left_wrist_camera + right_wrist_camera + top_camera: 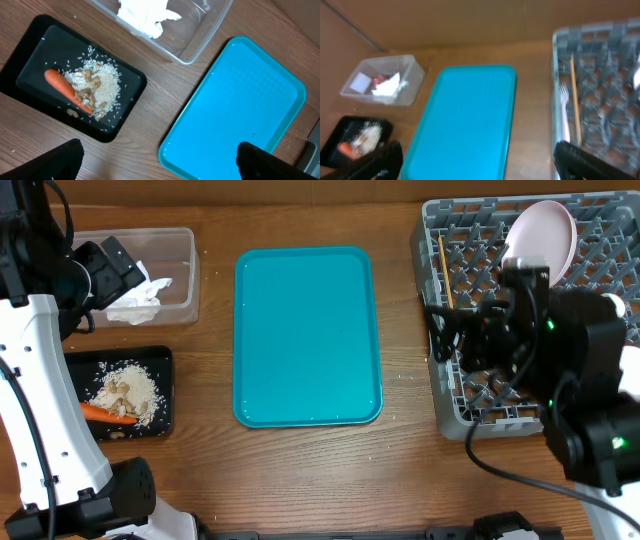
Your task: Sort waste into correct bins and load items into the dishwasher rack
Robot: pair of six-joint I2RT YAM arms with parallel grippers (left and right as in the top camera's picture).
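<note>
L gripper (159, 150) hangs up near the clear tub (200, 35), fingers (65, 160) wide apart, nothing btw them. R gripper (477, 152) likewise: jaws spread, holding nothing, up over the grey rack (430, 240) on the R side of the table (400, 480).

Waste is in the bins on the L side. Crumpled tissue (142, 15) lies in the tub, w/ a small red wrapper (381, 79) just beside it. The black tray (35, 55) sits next to the tub, on the near side. It holds a rice pile (102, 82) w/ brownish scraps mixed in. The carrot (62, 85) lies along the pile's edge, touching it, and a few grains are scattered round it.

The teal tray (308, 335) lies flat mid-table, btw bins and rack.

In the rack a pale pink plate (545, 235) stands tilted on edge toward the far side. A chopstick (575, 95) lies along the L side w/ a fork (564, 112) just beside it, roughly parallel. The R arm hides much of the rack from above, and the wrist view is blurry.
</note>
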